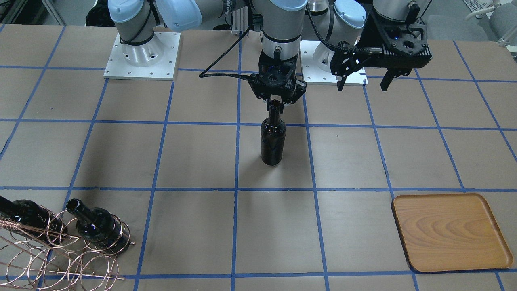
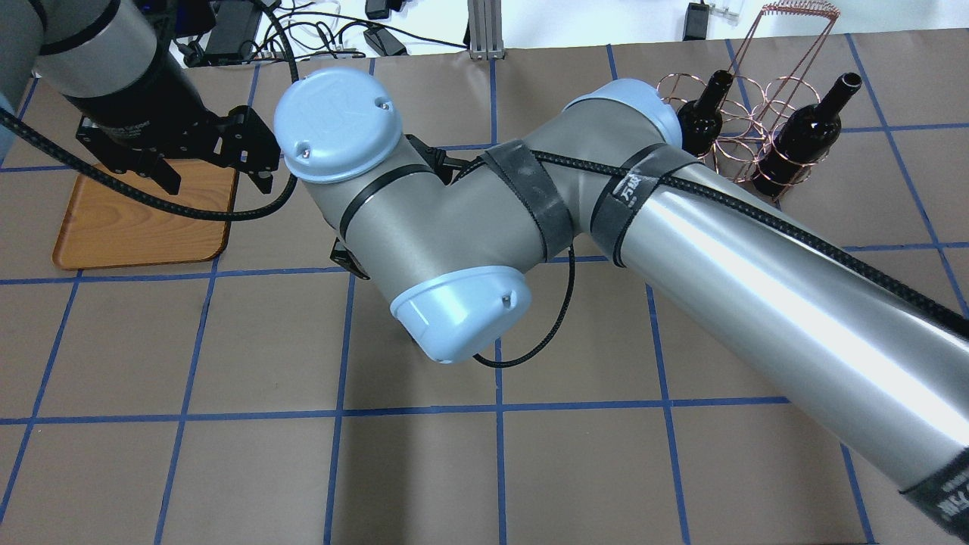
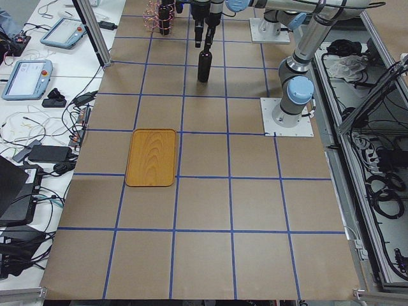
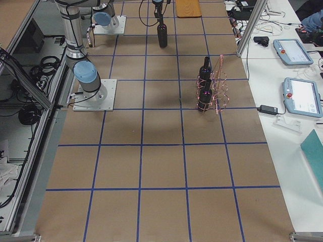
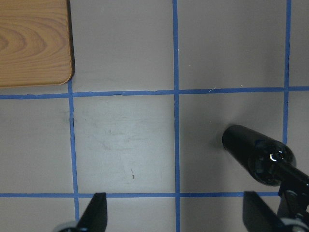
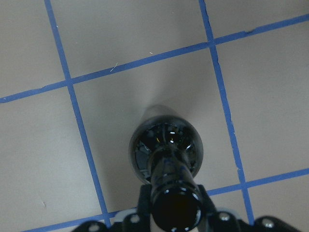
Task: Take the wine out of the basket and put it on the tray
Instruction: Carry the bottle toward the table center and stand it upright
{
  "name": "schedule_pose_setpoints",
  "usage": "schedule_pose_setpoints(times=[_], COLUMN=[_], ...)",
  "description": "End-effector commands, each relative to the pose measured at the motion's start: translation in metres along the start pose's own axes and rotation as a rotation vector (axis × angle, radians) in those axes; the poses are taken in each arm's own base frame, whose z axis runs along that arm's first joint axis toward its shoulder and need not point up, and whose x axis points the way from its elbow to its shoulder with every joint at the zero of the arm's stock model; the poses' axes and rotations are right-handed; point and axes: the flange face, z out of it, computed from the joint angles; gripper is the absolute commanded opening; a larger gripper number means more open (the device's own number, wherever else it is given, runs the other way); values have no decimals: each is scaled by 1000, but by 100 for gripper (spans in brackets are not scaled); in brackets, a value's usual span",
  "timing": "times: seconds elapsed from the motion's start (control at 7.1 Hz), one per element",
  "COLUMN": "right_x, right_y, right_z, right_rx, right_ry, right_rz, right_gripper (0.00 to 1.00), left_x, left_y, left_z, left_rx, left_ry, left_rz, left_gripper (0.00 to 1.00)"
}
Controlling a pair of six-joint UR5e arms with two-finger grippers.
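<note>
At mid-counter (image 1: 202, 153), the right tool (image 1: 276, 106) was clamped on the neck of the wine (image 1: 273, 141). The bottle was upright, well apart from both the basket (image 1: 60, 250) and the tray (image 1: 450, 232). The left tool (image 1: 362, 85) hung nearby, spread wide and empty. This looked like the set-down stage, with a release of the bottle on the table called for next.

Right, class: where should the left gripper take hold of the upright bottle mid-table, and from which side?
Probably its cylindrical body, approached level from the tray side. The bottle stands upright and the right gripper covers its neck from above, leaving the body free for the left gripper.
</note>
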Motion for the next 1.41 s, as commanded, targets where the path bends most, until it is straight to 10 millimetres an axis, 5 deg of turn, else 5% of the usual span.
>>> schedule_pose_setpoints(times=[0.0,0.14,0.28,0.85,1.13,1.27], right_x=[-4,-7,-7,1,34,66], right_y=[7,9,8,-3,-33,-65], right_z=[2,-2,-7,-24,-63,-77], right_rx=[-9,-34,-21,1,20,61], right_ry=[1,-31,-36,-47,-40,-15], right_rz=[1,2,-4,-10,-43,-129], right_gripper=[0,27,98,100,100,100], left_x=[0,0,0,0,0,4], left_y=[0,0,0,2,2,3], left_z=[0,1,1,0,-1,2], left_rx=[-1,-2,-2,-2,-2,-8], left_ry=[0,-1,-1,-3,-3,-1], left_rz=[0,0,0,3,2,8], left_gripper=[100,100,100,100,100,100])
